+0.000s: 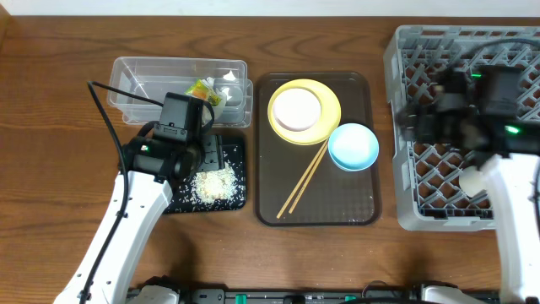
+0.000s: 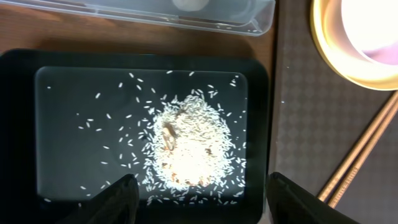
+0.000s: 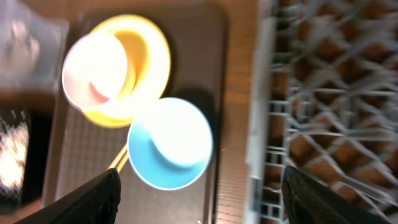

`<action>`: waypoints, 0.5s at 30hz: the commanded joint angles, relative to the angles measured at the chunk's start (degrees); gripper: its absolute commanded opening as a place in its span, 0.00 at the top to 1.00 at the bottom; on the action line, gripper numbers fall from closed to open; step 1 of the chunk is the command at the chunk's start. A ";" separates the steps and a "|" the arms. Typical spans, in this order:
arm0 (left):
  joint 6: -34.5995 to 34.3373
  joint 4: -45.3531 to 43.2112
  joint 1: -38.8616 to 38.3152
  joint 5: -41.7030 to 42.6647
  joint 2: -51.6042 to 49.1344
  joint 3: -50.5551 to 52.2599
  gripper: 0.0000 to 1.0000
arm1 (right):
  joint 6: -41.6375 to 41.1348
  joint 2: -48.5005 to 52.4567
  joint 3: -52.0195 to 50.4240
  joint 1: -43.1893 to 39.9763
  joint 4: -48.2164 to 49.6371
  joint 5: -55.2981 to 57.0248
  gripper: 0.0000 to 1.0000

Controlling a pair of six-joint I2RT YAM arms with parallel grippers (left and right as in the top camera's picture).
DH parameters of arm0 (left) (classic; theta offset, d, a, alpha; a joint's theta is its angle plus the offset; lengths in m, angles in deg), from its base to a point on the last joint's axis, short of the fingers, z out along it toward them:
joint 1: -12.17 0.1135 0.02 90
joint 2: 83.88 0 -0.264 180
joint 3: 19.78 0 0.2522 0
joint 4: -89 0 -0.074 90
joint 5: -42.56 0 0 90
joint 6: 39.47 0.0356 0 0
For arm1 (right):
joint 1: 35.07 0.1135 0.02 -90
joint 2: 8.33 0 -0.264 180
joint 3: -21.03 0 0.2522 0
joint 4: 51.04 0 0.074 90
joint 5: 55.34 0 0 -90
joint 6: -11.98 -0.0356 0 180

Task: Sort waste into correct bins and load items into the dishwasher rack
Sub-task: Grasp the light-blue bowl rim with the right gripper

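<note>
The clump of white rice (image 1: 213,184) lies in the black tray (image 1: 238,192). The green-and-orange wrapper (image 1: 202,89) and the white paper scrap (image 1: 228,89) lie in the clear tub (image 1: 143,76). My left gripper (image 1: 175,157) hangs open and empty over the black tray; its wrist view shows the rice (image 2: 189,146) just ahead of the fingers (image 2: 202,202). The white/pinkish bowl (image 1: 295,110) sits on the yellow plate (image 1: 329,95), with the light blue bowl (image 1: 353,145) and chopsticks (image 1: 304,177) beside it. My right gripper (image 3: 199,199) is open and empty over the grey rack's (image 1: 405,72) left edge.
The plate, bowls and chopsticks rest on a brown serving tray (image 1: 337,211) between the bins and the rack. A small pale cup (image 1: 472,180) lies in the rack near my right arm. The right wrist view is blurred; it shows the blue bowl (image 3: 169,143) and rack (image 3: 329,93).
</note>
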 commanded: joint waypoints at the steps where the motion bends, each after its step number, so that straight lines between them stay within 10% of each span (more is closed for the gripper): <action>1: 0.07 0.20 0.26 -1.90 -0.35 -0.37 0.32 | 1.25 4.17 -0.17 5.86 0.24 5.81 0.20; 15: 0.07 0.20 0.26 -1.88 -0.37 -0.37 0.31 | -12.00 23.17 -0.17 11.56 3.98 16.44 0.57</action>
